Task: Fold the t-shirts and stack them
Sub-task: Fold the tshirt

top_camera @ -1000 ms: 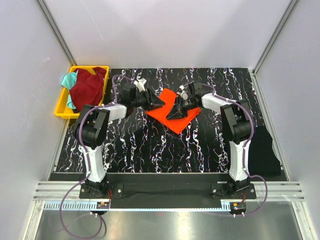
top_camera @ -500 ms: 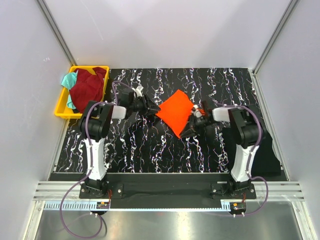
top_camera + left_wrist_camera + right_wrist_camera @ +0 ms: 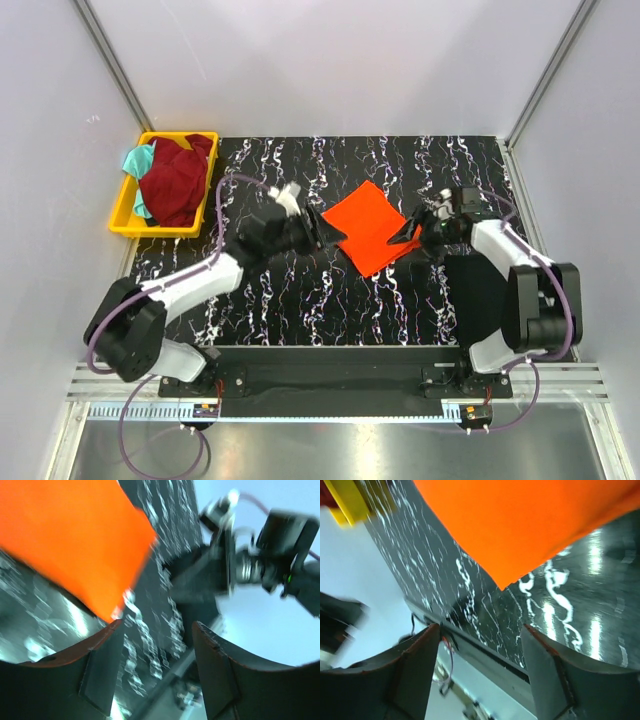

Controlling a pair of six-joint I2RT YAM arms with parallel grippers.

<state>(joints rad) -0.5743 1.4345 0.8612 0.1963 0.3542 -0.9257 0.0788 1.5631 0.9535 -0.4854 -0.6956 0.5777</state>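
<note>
Two arms flank the orange shirt [image 3: 370,228], which lies folded flat, turned like a diamond, near the middle of the marbled table [image 3: 300,300]. We see the left gripper [image 3: 318,237] raised at the shirt's left edge and the right gripper [image 3: 407,238] low at its right edge, each pointing inward at the cloth. Both stand spread, with nothing between their jaws. In the left wrist view the fingers [image 3: 100,675] frame bare table, and a corner of the orange shirt lies just beyond them. In the right wrist view the fingers [image 3: 415,675] likewise frame bare table, and a pointed corner of the shirt ends short of them. Neither gripper touches the table. At the table's far left corner the bin [image 3: 122,218] holds the maroon shirt [image 3: 178,180], heaped and unfolded, with the teal shirt [image 3: 138,160] bunched beside it and spilling over the bin's left rim. A dark cloth [image 3: 535,300] hangs at the table's right edge, beside the right arm.
</note>
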